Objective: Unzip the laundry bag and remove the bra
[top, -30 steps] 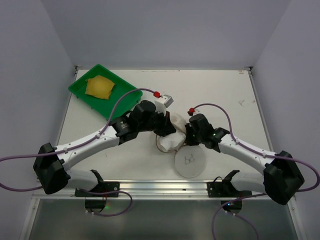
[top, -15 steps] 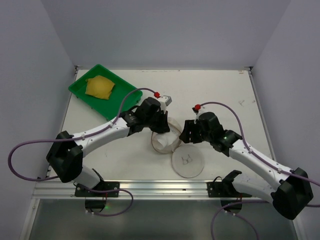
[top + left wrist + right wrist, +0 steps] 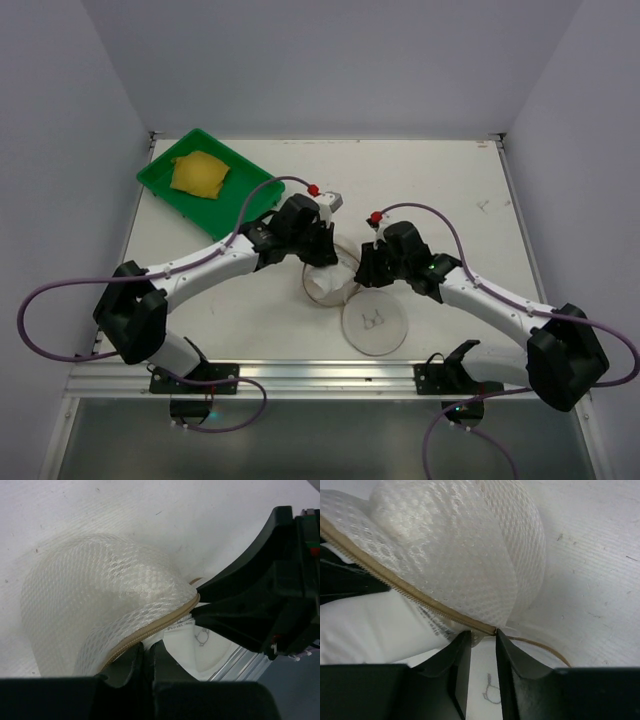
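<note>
The laundry bag point(image 3: 333, 275) of white mesh lies mid-table, its zip undone and its round lid point(image 3: 375, 322) with the black mark flat on the table in front. White fabric of the bra point(image 3: 367, 625), with a printed label, shows inside the opening. My left gripper point(image 3: 322, 264) is shut on the white fabric inside the bag from the left, as the left wrist view point(image 3: 148, 653) shows. My right gripper point(image 3: 363, 272) stands at the right side of the bag. Its jaws point(image 3: 482, 640) are a little apart, with the zip's end point(image 3: 492, 629) at their tips.
A green tray point(image 3: 250, 190) at the back left holds a mustard-yellow soft item point(image 3: 200, 175). The two wrists stand close together over the bag. The table's front rail point(image 3: 320, 375) runs just beyond the lid.
The right gripper let go, drew back to the right, then came in again to the bag's zip end with narrower jaws. The left gripper kept its hold and the bag's mouth opened.
</note>
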`<state>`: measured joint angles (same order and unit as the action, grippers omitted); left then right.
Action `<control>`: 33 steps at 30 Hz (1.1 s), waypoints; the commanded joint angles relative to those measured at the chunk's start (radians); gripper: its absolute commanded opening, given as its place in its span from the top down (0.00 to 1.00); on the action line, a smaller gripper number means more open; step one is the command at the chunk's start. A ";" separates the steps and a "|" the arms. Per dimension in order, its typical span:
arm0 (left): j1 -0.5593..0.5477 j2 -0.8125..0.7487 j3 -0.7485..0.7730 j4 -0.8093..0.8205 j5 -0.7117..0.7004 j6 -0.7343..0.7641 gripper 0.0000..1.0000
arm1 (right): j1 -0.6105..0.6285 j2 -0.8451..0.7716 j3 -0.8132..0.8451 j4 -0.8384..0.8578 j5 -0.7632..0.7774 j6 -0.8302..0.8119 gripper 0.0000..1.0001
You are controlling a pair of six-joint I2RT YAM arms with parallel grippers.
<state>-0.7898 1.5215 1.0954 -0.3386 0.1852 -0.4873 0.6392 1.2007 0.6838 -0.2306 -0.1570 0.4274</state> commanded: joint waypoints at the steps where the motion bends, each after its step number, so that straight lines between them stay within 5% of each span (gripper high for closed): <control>1: 0.024 -0.067 -0.029 0.032 0.082 0.033 1.00 | -0.006 0.028 0.013 0.047 -0.007 -0.024 0.73; 7: 0.034 -0.099 -0.083 0.035 0.212 0.111 1.00 | -0.021 0.019 0.013 0.033 0.056 -0.003 1.00; 15: 0.034 -0.136 -0.114 0.123 0.496 0.222 1.00 | -0.039 0.068 0.085 -0.041 0.065 0.033 1.00; 22: 0.058 -0.178 -0.046 0.386 0.455 0.080 1.00 | -0.039 0.151 0.097 -0.062 0.065 0.059 1.00; 27: 0.202 -0.257 -0.081 0.650 0.389 -0.120 1.00 | -0.039 0.154 0.071 -0.069 0.097 0.077 1.00; 33: 0.417 -0.294 0.041 0.487 0.251 -0.133 1.00 | -0.039 0.154 0.080 -0.085 0.129 0.074 1.00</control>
<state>-0.4477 1.2579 1.0367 0.1551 0.5312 -0.5854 0.6025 1.3567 0.7589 -0.2993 -0.0654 0.4934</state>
